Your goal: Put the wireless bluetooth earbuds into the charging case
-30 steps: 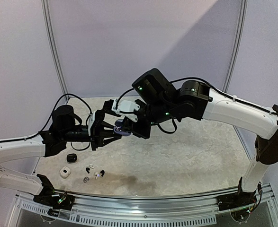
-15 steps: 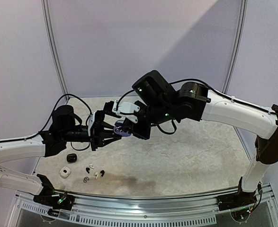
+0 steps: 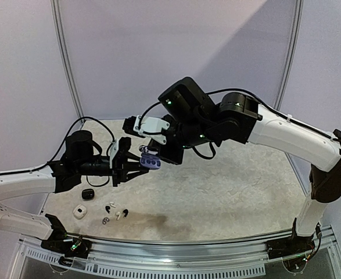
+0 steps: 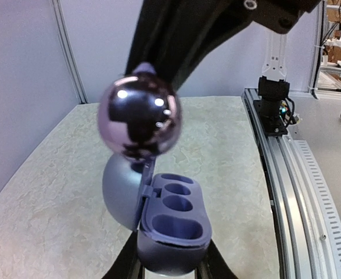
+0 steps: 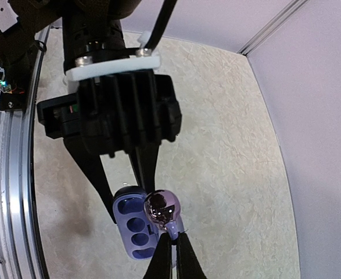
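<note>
Right end effector point(image 5: 171, 240), glossy lavender earbud point(image 5: 162, 208)

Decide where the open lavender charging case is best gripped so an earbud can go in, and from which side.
Pinch the charging case across the flanks of its lower shell, below the rim, coming in from a narrow end. Its wells face up and the lid hangs open off one long side, so both should stay clear. The left gripper holds it about this way.
</note>
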{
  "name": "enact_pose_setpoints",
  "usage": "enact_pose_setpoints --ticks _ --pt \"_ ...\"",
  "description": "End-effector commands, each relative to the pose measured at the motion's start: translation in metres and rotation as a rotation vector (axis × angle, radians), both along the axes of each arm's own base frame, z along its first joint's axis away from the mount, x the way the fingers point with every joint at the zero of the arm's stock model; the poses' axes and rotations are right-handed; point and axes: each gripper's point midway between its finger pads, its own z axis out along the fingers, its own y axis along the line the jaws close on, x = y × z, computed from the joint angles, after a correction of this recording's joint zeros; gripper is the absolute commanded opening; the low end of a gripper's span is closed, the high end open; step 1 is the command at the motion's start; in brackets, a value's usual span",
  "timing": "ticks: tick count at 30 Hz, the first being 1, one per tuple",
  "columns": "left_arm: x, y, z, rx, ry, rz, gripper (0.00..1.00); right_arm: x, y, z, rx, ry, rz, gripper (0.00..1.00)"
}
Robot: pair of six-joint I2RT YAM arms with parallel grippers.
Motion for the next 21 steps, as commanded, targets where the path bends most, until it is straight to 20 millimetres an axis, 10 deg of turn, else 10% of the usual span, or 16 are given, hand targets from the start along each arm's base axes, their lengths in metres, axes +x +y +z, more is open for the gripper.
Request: enact_pose_setpoints --ticks 1,21 --pt "0.0 -0.001 0.008 -0.004 -0.009 0.01 0.0 0.007 -0.002 -0.018 -0.086 -0.028 -0.03 0.0" --pt "0.012 0.003 0.003 0.019 0.006 0.091 0.0 -0.005 0.001 -0.033 -0.138 0.03 -0.071 0.0"
